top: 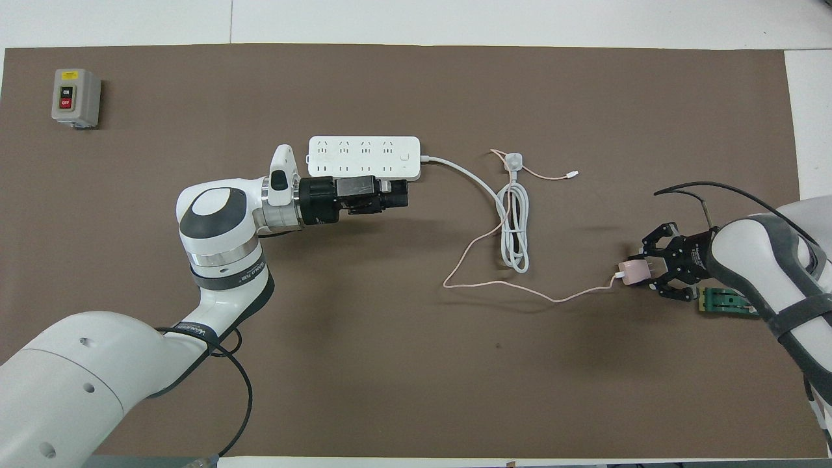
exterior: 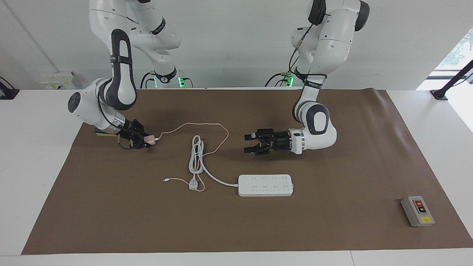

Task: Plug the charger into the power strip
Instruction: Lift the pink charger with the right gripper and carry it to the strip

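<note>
Two arms are over the brown mat (exterior: 332, 229). At its own end of the table the right gripper (exterior: 142, 139) has its fingers clamped on the pink charger (exterior: 149, 139) — the thin pink cable (exterior: 192, 125) runs from it toward the coiled white cord (exterior: 196, 155). The left gripper (exterior: 248, 143) hangs with its fingers apart above the mat, beside the white power strip (exterior: 265, 185) and not touching it. Near the left arm's end lies a grey switch box (exterior: 417, 211), well apart.
</note>
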You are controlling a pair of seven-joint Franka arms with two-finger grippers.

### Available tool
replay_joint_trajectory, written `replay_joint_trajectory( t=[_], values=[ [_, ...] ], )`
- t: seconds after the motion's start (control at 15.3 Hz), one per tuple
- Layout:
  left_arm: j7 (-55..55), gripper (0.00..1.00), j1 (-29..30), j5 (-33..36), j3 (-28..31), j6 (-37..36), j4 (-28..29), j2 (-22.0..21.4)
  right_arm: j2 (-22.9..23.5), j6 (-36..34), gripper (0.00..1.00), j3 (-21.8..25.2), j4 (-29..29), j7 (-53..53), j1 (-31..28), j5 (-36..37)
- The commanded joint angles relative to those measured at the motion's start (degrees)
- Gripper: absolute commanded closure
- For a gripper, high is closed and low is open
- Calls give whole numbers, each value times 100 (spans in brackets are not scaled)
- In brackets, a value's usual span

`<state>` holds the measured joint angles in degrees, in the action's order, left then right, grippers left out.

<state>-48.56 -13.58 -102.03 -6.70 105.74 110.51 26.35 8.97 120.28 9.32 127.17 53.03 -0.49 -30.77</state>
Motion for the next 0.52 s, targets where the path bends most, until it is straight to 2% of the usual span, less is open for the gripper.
replay_joint_trajectory(
  t=[0.0, 0.13, 0.33, 0.46],
  values=[
    [-119, 0, -93, -142, 54, 60, -108, 72, 53, -556, 100, -18, -744, 523, 216, -464],
    [-110, 0, -84, -142, 54, 52, -126, 72, 53, -777, 100, -26, -1114, 752, 391, -622],
    [-127, 0, -75, -142, 54, 25, -143, 72, 61, -751, 100, -26, -1448, 1454, 699, -903],
    [-197, 0, -58, -142, 54, 16, -143, 72, 157, -690, 100, -18, -1756, 2051, 1119, -948]
  ],
)
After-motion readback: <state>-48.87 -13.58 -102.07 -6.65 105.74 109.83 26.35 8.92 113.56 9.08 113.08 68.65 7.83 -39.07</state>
